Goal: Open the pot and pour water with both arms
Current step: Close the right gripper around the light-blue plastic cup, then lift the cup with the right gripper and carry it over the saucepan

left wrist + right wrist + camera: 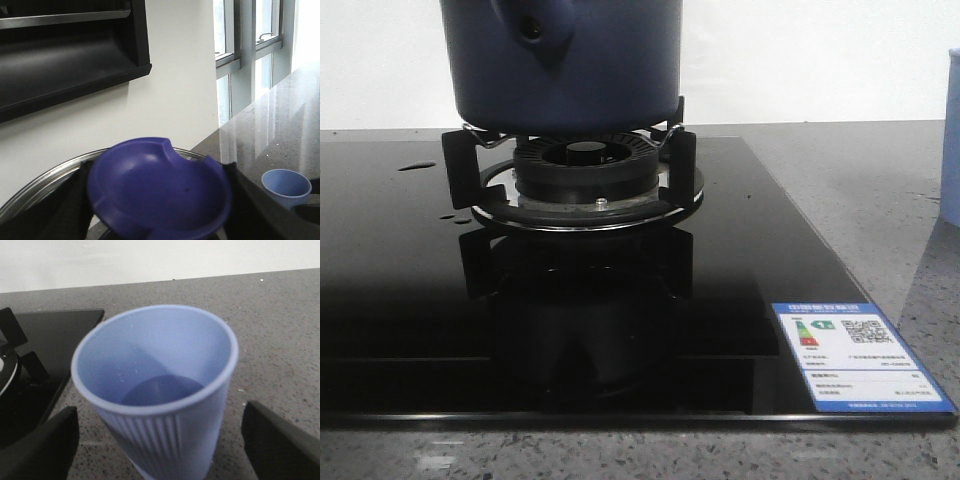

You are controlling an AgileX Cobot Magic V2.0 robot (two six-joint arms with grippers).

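Observation:
The dark navy pot point(570, 70) stands on the black burner stand point(585, 175), its handle bracket with the round hole toward me; its top is out of frame. In the left wrist view my left gripper point(157, 200) is shut on a blue dished knob point(160, 190), with a steel lid rim point(45, 175) curving behind it and black fingers point(50, 210) against both sides. My right gripper point(159, 440) is open around a pale blue ribbed cup point(155, 355) standing on the counter, a gap on each side. Neither gripper shows in the front view.
The glossy black glass hob point(410, 300) carries a blue-and-white label point(860, 355) at its front right. Grey speckled counter point(880, 200) lies to the right, with the pale blue cup point(950, 140) at the frame edge. A dark range hood point(65, 60) and windows point(250, 45) stand above.

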